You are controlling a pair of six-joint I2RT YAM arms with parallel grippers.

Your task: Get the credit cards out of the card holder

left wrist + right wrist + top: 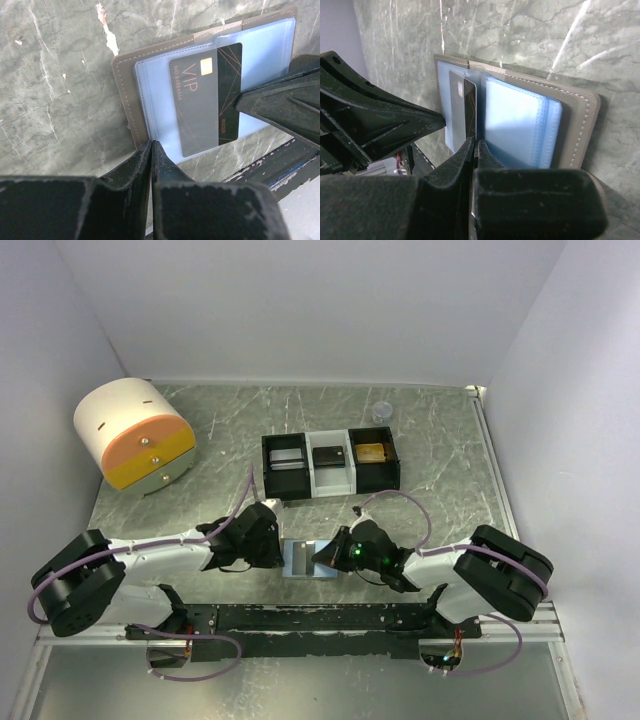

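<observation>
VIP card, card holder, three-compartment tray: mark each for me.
VIP card [202, 100]: left wrist view, printed face.
card holder [125, 90]: left wrist view, grey stitched border.
three-compartment tray [267, 468]: top view, left black rim.

The grey-green, marble-patterned tabletop [440, 470] is streaked with pale scratches. The card holder [300, 560] lies open on it near the front edge, pale blue lining up, and the black-and-white three-compartment tray [266, 470] sits just beyond it, mid-table. A round white, orange and yellow drawer unit [133, 432] stands at the far left, and a small clear cup [381, 412] sits near the back edge.
</observation>
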